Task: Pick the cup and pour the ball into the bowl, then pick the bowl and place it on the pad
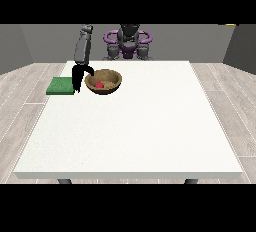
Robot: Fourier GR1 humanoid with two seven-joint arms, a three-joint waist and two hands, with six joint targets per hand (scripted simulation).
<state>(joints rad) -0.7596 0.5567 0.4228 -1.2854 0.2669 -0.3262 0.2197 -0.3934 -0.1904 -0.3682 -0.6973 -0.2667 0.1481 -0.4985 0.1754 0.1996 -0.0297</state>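
Judging progress: pour looks done, bowl move still to do.
Table [130,136]: white, takes up most of the view; near half w/ nothing to report on it.
Ball [99,84]: red, small, lies inside the bowl, approx 8 o'clock of the bowl's centre, near its left wall.
Bowl [103,81]: brown, wood-look, round, upright, on table at approx 11 o'clock from table centre. Not on the pad yet; sits just beside it at pad's 3 o'clock, w/ the hand between.
Hand at the view's left [79,75]: black, hangs down at bowl's 9 o'clock, a finger or thumb hooks over the bowl's left rim, but not grasping the rim yet; exact finger lie too small to tell.
Pad [61,86]: green, flat, square-ish, at table's left edge, approx 10 o'clock from table centre; bare.
Cup: can't spot it anywhere.
Other hand: not seen; only one arm reaches over the table.
Robot body [128,43]: far side, 12 o'clock, grey w/ purple.
Left to do: lift bowl, carry toward 9 o'clock, set on pad.
Watch: ball could roll if bowl tips.
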